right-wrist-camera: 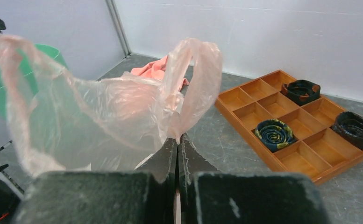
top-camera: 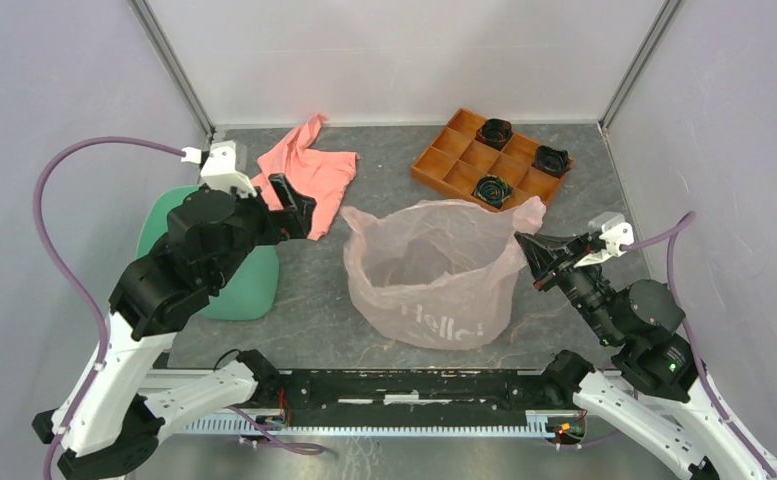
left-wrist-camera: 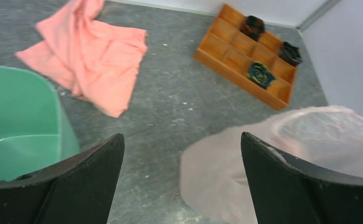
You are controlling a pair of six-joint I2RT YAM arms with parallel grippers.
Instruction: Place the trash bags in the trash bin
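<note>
Right claw [top-camera: 526,246] clamped on the trash bag [top-camera: 434,270]; left claw [top-camera: 299,212] apart and empty

Right claw: jaws pressed together on the film of the bag's right rim, confirmed in the wrist view [right-wrist-camera: 177,140]. Left claw: fingers wide apart with nothing between them [left-wrist-camera: 181,140], raised over the right rim of the trash bin [top-camera: 249,288]. The bag hangs over the centre of the table [top-camera: 314,320], mouth open upward and sides slack, held up by the right claw. The bin sits at the left edge, under the left arm, near the bag but not touching it. Judgement: the bag must travel leftward to the bin; the left arm is the nearer to the bin, and the bag's free left rim faces it. Salmon cloth [top-camera: 309,165] and orange tray [top-camera: 442,160] lie along the far edge, well apart from this work
</note>
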